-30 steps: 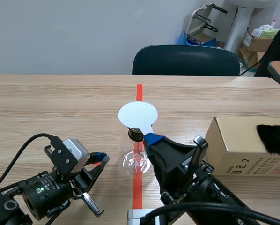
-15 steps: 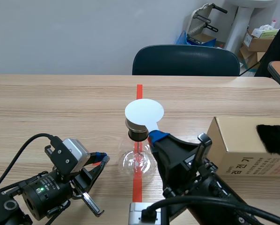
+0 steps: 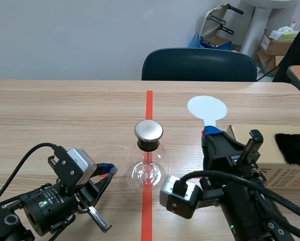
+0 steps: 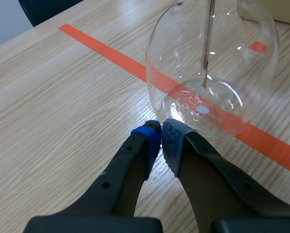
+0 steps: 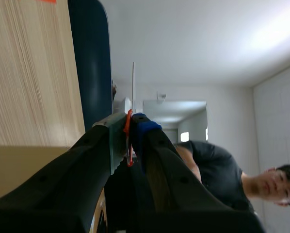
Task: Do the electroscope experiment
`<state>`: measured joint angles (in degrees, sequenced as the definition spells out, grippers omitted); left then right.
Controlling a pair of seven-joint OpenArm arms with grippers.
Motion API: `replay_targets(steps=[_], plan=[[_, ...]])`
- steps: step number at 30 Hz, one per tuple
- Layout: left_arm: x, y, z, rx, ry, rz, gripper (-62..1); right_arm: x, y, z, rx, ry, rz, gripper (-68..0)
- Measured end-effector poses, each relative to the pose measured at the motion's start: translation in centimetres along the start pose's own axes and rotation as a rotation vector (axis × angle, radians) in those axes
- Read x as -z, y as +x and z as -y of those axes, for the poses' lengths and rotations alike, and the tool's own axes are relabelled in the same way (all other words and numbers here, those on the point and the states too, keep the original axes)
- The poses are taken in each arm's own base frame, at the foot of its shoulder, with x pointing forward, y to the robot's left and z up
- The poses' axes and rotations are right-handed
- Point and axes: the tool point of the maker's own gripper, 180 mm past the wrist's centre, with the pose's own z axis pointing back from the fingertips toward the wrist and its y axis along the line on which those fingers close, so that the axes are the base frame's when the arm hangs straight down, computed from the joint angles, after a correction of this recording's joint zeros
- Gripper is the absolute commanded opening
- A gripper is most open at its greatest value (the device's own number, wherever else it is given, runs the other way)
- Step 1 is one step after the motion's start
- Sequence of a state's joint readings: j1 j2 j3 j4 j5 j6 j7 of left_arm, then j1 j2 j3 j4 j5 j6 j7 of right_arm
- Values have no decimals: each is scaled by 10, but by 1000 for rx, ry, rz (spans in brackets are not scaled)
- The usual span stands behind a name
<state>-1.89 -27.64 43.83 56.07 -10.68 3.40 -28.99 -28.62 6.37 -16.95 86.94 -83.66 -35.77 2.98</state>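
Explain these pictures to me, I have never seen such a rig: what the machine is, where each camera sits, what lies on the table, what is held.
This is a robot with two black arms, each ending in a two-fingered gripper. The wide picture is taken from between the arms, looking across the table. The other two come from cameras on the wrists, looking past each gripper's fingers. On the table stands a glass flask with a metal cap: the electroscope. Farther to the robot's right sits a cardboard box with something black and furry on it. The left gripper is shut on nothing, close to the flask's base. The right gripper holds a white disc by its stem, raised off to the side of the cap.
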Motion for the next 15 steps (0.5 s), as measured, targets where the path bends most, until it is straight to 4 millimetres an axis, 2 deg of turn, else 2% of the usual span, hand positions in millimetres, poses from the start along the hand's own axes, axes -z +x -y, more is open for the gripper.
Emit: replay_targets(steps=[6, 15], plan=[[0, 0, 0, 0, 0, 0, -554, -2, -24, 0, 0, 0, -131, -665], [0, 0, 0, 0, 0, -2, -554, -2, -27, 0, 0, 0, -151, -665]])
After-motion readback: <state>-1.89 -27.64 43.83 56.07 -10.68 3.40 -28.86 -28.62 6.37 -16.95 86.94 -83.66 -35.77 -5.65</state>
